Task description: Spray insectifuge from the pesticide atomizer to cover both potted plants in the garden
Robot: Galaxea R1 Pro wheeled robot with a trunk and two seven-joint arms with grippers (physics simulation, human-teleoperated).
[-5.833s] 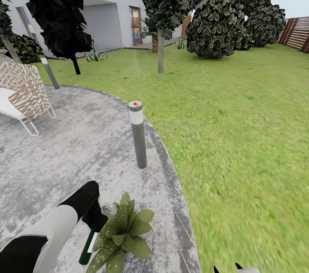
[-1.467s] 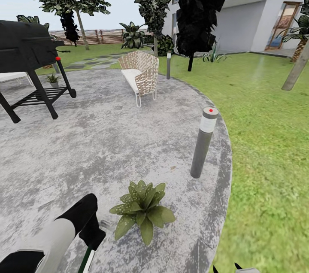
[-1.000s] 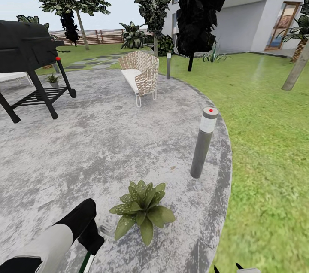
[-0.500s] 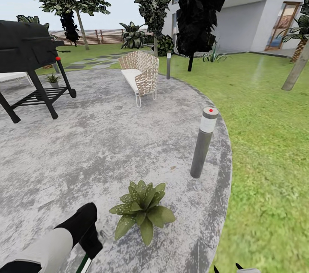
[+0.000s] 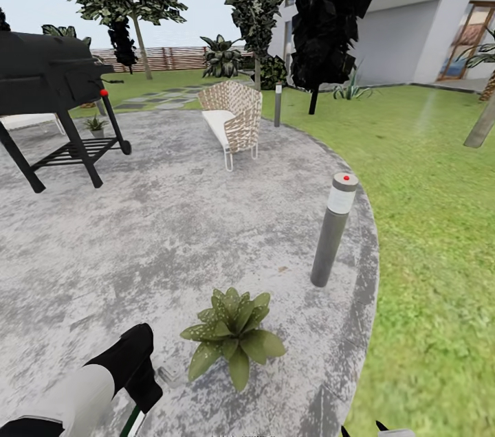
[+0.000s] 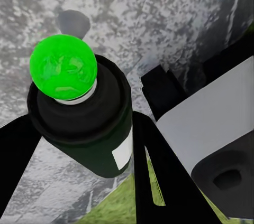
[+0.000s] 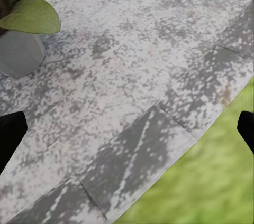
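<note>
Pesticide atomizer (image 6: pixel 84 123), dark green with a white stripe, is being pinched by the left tool (image 6: pixel 79 145) low over the paved patio (image 5: pixel 172 231), its black fingers (image 6: pixel 153 182) pressing against both sides of the bottle. One potted plant (image 5: pixel 234 335) is sitting just beside that arm on the paving (a grey bollard lamp (image 5: pixel 333 229) is standing behind it), another (image 5: pixel 95 125) beyond the black grill (image 5: pixel 48 80). The right tool (image 7: pixel 127 129) is being held spread over the patio's edge.
</note>
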